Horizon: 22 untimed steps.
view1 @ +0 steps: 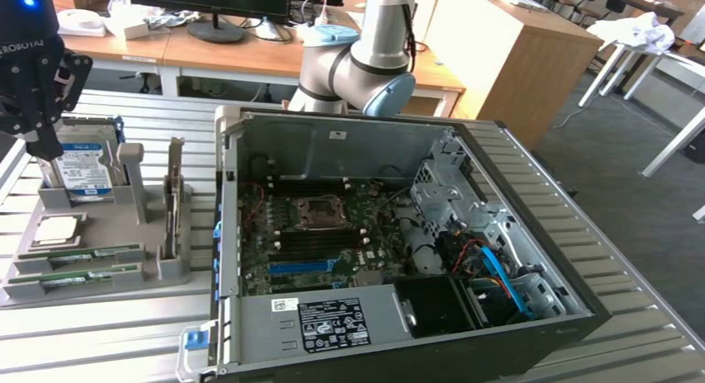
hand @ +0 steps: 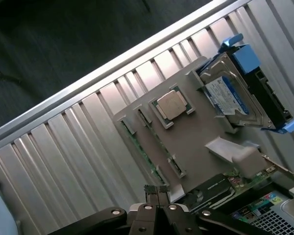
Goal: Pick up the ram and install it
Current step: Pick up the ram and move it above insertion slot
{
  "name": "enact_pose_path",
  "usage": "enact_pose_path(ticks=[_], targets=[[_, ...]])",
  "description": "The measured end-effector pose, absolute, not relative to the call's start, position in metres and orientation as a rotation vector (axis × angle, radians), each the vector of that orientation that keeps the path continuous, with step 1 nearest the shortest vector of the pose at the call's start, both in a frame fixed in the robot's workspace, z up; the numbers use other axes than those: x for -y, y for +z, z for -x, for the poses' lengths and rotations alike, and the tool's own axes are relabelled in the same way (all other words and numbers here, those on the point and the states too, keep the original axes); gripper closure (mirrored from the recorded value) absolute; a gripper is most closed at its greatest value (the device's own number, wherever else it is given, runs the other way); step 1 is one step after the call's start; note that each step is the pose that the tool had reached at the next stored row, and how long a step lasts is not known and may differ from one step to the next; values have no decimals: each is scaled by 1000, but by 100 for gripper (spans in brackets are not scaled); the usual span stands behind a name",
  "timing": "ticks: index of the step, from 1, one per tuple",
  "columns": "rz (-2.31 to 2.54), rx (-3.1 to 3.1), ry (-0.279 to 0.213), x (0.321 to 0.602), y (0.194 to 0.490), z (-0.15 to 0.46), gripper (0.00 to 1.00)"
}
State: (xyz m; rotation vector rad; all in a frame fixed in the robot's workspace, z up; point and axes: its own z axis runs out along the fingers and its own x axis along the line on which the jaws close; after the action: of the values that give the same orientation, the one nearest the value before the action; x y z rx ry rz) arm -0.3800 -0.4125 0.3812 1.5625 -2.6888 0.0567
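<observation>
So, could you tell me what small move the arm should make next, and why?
Probably open the gripper: its fingers are pressed together, and it hangs above the grey tray where the ram lies untouched in its slot. Shut fingers could not straddle the thin stick.

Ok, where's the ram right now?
The ram lies in the grey tray at the exterior view's left, right beside the silver processor and apart from the open computer case.
</observation>
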Motion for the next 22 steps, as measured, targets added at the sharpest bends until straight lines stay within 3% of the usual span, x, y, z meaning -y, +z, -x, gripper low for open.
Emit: enact_pose_path(ticks=[22], targets=[[-2107, 2295, 75, 412, 380, 380, 90]])
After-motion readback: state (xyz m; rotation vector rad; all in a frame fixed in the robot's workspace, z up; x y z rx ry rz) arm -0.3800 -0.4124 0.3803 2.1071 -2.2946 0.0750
